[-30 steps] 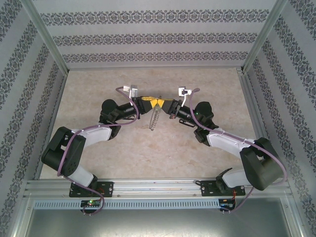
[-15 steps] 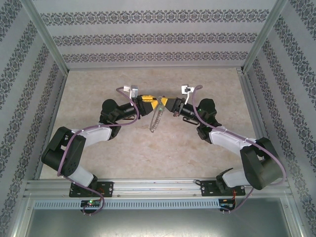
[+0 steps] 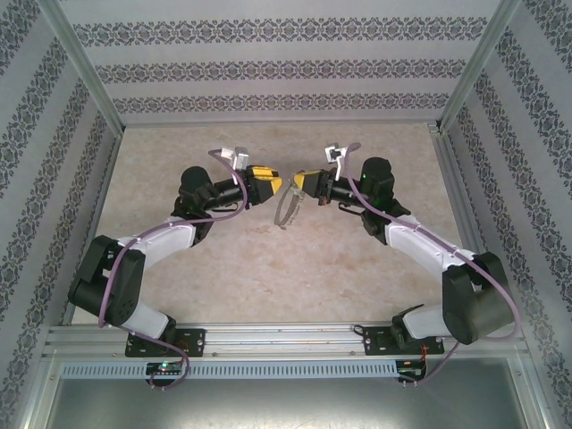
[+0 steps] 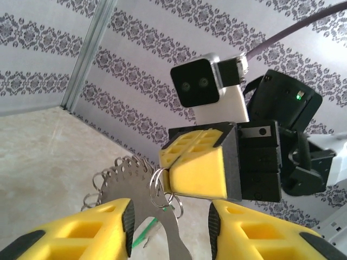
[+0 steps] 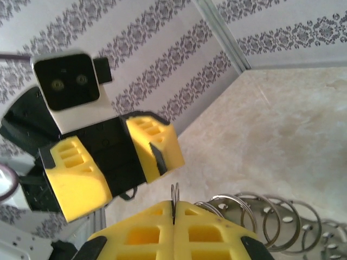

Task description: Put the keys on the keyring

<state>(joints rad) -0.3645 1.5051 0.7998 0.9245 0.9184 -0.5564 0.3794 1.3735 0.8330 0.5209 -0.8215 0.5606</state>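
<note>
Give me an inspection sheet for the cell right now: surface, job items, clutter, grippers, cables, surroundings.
Surface: beige marbled table.
Job's things: keyring, a scalloped metal strip carrying split rings, hangs from the right gripper; key shows as a green sliver behind it, attachment unclear.
Clutter: nothing seen.
Grippers: right gripper fingers shut on an end ring; left gripper fingers open, facing it.
Cables: purple cables run along both arms.
Surroundings: patterned walls, aluminium frame.

Black-and-white arms (image 3: 161, 238) with purple cables (image 4: 295, 31), yellow fingers (image 4: 81, 230).
</note>
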